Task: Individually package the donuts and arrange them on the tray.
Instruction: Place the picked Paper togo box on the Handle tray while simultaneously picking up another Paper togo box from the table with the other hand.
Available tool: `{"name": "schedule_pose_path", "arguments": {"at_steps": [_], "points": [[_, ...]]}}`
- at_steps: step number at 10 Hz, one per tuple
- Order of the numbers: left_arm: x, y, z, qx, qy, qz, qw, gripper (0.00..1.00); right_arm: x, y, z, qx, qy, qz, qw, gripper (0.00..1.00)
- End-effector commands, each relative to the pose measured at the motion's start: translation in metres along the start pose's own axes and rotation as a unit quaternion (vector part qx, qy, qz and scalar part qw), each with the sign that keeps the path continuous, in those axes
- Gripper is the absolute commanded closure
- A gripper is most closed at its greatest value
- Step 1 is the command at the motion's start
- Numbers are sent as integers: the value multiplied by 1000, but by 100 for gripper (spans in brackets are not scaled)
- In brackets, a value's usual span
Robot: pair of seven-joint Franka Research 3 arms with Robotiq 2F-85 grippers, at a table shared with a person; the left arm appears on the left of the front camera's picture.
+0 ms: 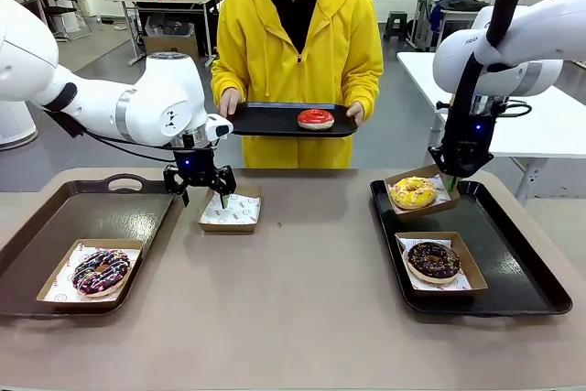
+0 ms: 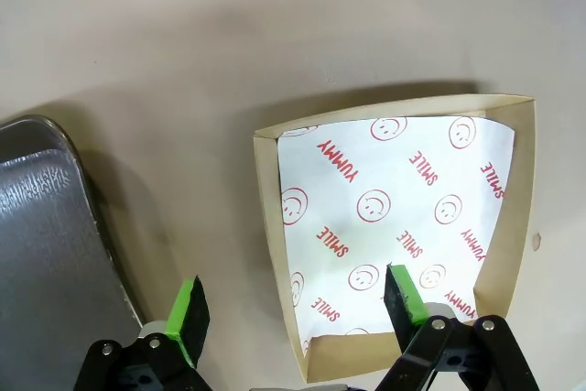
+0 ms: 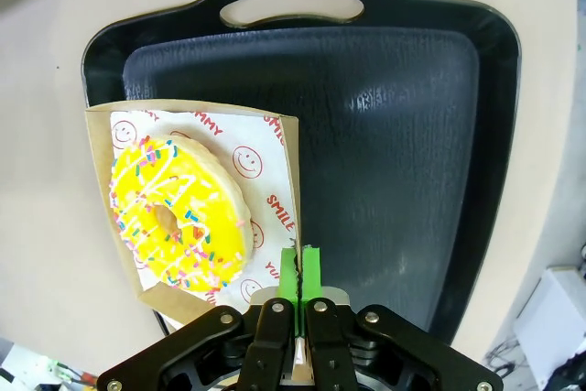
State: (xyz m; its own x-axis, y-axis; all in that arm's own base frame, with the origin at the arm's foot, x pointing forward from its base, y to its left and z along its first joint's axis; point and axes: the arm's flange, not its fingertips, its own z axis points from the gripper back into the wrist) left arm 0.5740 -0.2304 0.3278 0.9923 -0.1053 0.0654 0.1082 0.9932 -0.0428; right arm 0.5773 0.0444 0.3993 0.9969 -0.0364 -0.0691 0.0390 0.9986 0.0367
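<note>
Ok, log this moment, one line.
left gripper open astride wall of empty box | right gripper shut on yellow-donut box | person holds tray with red donut

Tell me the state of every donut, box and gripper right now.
Left gripper: open, straddling one wall of the empty box.
Right gripper: shut on the yellow donut's box.
Empty box: paper-lined, on the table.
Red donut: unboxed, on the person's tray.
Yellow donut: boxed.
Chocolate donut: boxed, on the right tray.
Drizzled donut: boxed, on the left tray.

Person point(image 1: 295, 43) holding red-glazed donut point(image 1: 315, 118) on tray point(image 1: 265, 122), left jaws wide over empty box point(image 1: 230, 211), right jaws pinching box point(image 1: 440, 191) of yellow-iced donut point(image 1: 413, 192)
</note>
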Motion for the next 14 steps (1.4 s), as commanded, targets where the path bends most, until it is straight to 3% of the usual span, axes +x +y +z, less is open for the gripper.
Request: {"name": "schedule_pose_path", "arguments": {"at_steps": [1,12,13,14], "points": [[8,-2,-3,18,-1,15,1000,0,11,-1,-1,3,7,-7,1000,99],[15,1,-18,14,14,15,1000,0,28,7,-33,5,5,1,1000,99],[15,0,-16,8,7,10,1000,59,28,7,-33,7,7,6,1000,39],[14,0,-13,7,2,11,1000,60,28,7,-34,9,7,5,1000,39]]}}
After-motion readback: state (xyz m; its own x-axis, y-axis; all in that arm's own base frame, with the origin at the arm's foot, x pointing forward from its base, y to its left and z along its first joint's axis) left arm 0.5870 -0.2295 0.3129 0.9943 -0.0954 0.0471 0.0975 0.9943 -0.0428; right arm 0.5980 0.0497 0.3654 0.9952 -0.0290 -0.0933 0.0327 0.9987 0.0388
